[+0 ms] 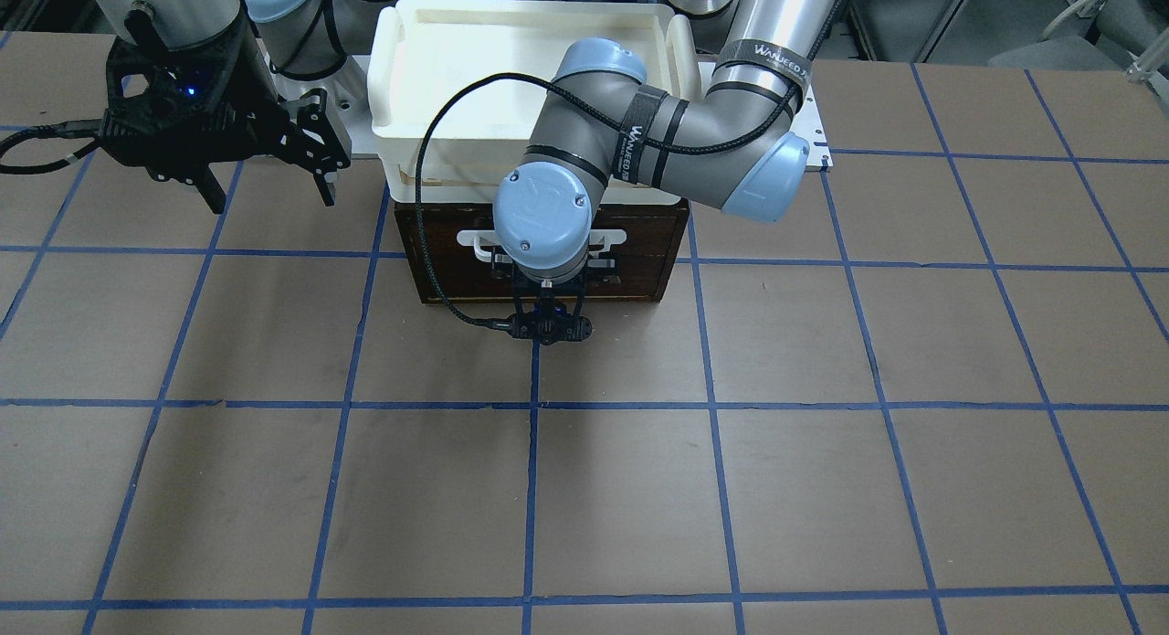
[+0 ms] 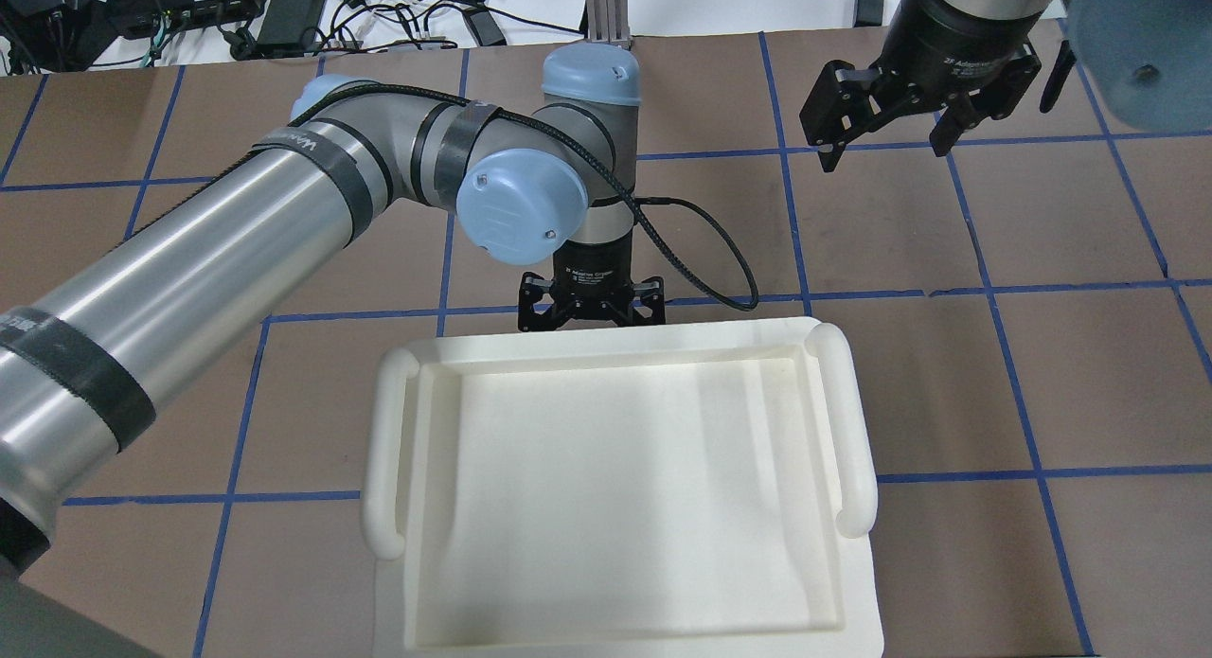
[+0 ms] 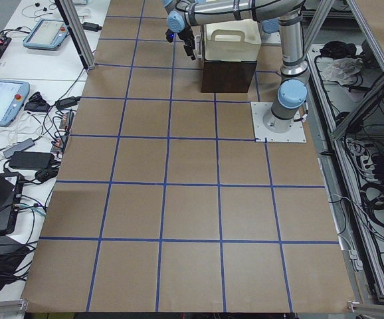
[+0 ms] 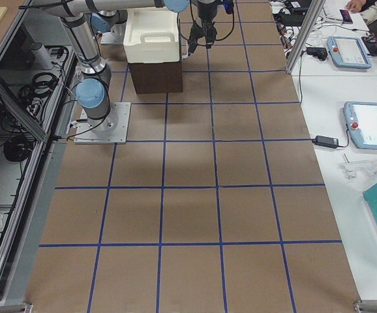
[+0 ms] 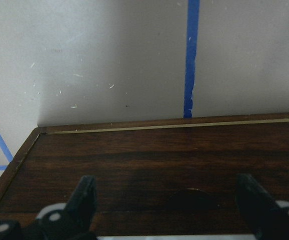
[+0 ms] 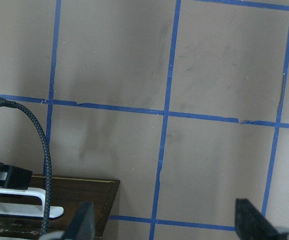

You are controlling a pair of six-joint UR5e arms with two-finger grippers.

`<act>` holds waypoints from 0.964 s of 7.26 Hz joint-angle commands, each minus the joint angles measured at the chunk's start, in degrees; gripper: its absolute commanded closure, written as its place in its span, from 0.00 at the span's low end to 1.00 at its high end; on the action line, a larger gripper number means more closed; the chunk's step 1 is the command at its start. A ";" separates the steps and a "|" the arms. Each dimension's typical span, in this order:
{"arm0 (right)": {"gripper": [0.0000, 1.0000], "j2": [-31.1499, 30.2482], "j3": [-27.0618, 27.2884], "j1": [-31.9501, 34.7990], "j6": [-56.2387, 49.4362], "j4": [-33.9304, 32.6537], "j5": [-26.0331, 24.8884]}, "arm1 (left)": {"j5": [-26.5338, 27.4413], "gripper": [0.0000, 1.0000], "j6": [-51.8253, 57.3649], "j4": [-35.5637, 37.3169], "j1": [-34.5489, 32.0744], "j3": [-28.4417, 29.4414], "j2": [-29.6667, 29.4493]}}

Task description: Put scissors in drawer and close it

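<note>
Progress: by my reading the task is at its very end. The drawer point(image 1: 438, 251) looks pushed home, its dark front flush with the cabinet that carries it.
Done: the scissors appear to be stowed and the drawer shut, judging from how things lie.
Left to do: little beyond the left arm backing off from the drawer front, if my reading holds.
Scissors: they show in no view, neither on the table point(image 1: 822, 480), nor in the tray, nor in either gripper. I judge that they lie inside the drawer, but with it closed that cannot be checked.
Drawer: it sits by the robot-side edge of the tabletop, about midway along that edge and well away from both ends. Its inside is hidden, so its contents cannot be told.
Handle: the white bar handle point(image 1: 470, 239) runs across the dark front and is partly hidden by the left wrist.
White tray: the white tray point(image 2: 388, 450) rests on top of the cabinet. The overhead view shows only its bare pale floor.
Left gripper: the left gripper point(image 5: 165, 185) points down just in front of the drawer front at the handle. Its fingers are spread wide and grip nothing.
Right gripper: the right gripper point(image 1: 271, 192) hangs above the table beside the cabinet, toward the robot's right end. Its fingers are apart and it is empty.
</note>
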 commanded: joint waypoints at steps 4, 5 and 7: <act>0.00 0.00 0.00 -0.03 -0.11 -0.07 -0.09 | 6.72 0.00 0.21 11.98 3.57 7.02 3.44; 0.00 0.00 0.00 -0.03 -0.11 -0.07 -0.09 | 6.59 0.00 1.70 8.73 4.71 10.80 6.15; 0.00 0.00 0.00 -0.03 -0.11 0.02 -0.18 | 7.64 0.00 8.63 6.18 8.48 11.19 12.30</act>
